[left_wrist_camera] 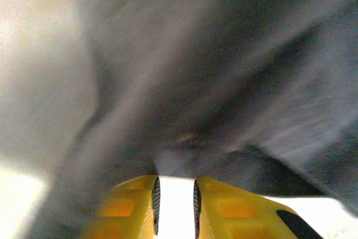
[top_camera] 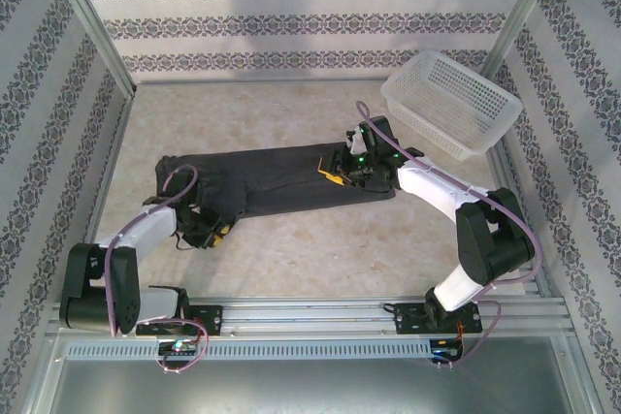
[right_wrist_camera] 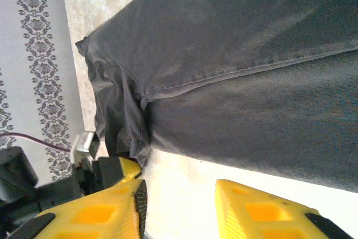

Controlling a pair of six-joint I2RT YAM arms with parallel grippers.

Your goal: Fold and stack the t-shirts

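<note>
Dark charcoal cloth t-shirt point(top_camera: 277, 176) lying flat on beige table point(top_camera: 320, 249), left gripper point(left_wrist_camera: 174, 182) nearly closed at its bunched edge, can't tell if pinching, right gripper point(right_wrist_camera: 180, 188) partly open by the shirt's right end, holding nothing

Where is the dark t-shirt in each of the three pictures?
Top external: the t-shirt lies stretched left to right across the middle of the table.
Left wrist: t-shirt, blurry, covers most of the picture.
Right wrist: t-shirt covers the top and right, a sleeve at left.
Shared landmark: the pale table under the shirt, in the top and right wrist views.
</note>
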